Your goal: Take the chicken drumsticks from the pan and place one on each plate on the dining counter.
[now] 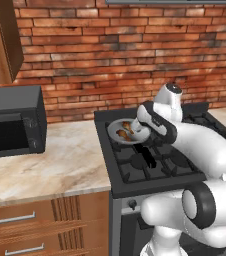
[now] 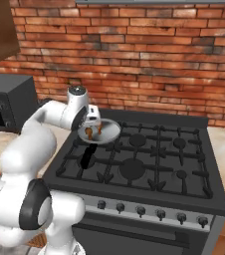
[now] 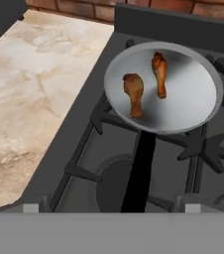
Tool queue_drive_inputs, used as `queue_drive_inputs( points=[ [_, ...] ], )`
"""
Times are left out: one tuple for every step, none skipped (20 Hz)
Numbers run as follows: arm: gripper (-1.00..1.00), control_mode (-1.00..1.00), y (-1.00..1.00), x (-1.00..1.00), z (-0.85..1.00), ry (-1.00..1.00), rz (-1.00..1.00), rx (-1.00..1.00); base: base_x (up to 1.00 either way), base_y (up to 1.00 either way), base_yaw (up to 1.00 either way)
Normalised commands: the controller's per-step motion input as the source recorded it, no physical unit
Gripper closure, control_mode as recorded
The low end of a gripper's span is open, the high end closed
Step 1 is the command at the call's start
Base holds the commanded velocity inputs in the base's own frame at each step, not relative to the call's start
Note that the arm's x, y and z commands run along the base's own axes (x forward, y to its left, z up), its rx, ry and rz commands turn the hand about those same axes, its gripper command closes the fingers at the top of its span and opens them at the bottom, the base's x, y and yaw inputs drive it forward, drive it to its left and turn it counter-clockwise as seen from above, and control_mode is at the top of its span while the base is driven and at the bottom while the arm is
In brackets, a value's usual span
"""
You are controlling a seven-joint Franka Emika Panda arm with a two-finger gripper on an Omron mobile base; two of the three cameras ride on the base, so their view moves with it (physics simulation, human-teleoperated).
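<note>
The gripper [image 3: 109,207] hangs with jaws wide apart and nothing between them. Just ahead of its fingertips, 2 chicken drumsticks [image 3: 134,93] lie in the pan [image 3: 193,94], the pan's black handle pointing back at the hand.

A black gas stove [image 2: 149,164] with dark grates and a row of knobs [image 2: 149,211] along its front stood against a red brick wall [image 1: 115,55]. To its left ran a beige-marbled worktop [image 1: 45,160] over brown wooden drawers [image 1: 40,225] with metal handles. On that worktop, near the wall, sat a black microwave [image 1: 12,120], and a brown wooden cabinet [image 1: 0,40] hung above it.
</note>
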Motion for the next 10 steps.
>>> queue_drive_inputs(
  points=[
    [-1.0, -1.0, 0.0, 0.93, -0.41, 0.1, 0.06, 0.08, 0.0, 0.0, 0.0],
    [-1.0, -1.0, 0.0, 0.91, -0.39, 0.11, 0.06, 0.09, 0.0, 0.0, 0.0],
    [-1.0, -1.0, 0.0, 0.89, -0.39, 0.13, 0.05, 0.08, 0.0, 0.0, 0.0],
    [-1.0, -1.0, 0.01, 0.89, -0.41, 0.17, 0.04, 0.07, 0.0, 0.0, 0.0],
    [-1.0, -1.0, 0.11, 0.89, -0.44, 0.19, 0.02, 0.05, 0.0, 0.0, 0.0],
    [-1.0, -1.0, 0.11, 0.84, -0.41, 0.17, 0.02, 0.03, 0.0, 0.0, 0.0],
    [-1.0, -1.0, 0.09, 0.74, -0.36, 0.17, 0.01, 0.03, 0.0, 0.0, 0.0],
    [-1.0, -1.0, 0.19, 0.67, -0.37, 0.15, 0.0, 0.0, 0.0, 0.0, 0.0],
    [-1.0, -1.0, 0.22, 0.62, -0.35, 0.12, 0.0, 0.0, 0.0, 0.0, 0.0],
    [-1.0, -1.0, 0.29, 0.6, -0.34, 0.09, 0.0, 0.0, 0.0, 0.0, 0.0]
  ],
)
